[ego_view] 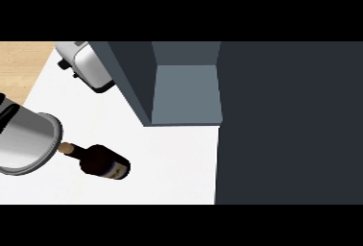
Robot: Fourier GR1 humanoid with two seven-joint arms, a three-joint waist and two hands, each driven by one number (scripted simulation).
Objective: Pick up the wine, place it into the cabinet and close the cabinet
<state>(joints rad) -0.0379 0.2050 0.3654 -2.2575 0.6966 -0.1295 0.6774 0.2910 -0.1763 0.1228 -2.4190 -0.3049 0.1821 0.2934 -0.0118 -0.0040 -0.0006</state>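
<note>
While the wine bottle (103,162) stood on the white counter (163,163) at the lower left of the frame, neither robot hand showed anywhere in the head view, so how far either was open, and whether it held anything, could not be told. The bottle was dark, with a cork-coloured top pointing toward the upper left and a label near its lower right. Its top lay just beside the rim of a large metal pot (25,141) at the left edge of the frame. At the upper middle stood the cabinet (186,91), open, its grey-blue inside visible; its dark door (291,125) filled the right side of the frame. A silver toaster (89,65) sat at the upper left, beside the cabinet's left wall. The bottle was well apart from the cabinet's opening.
</note>
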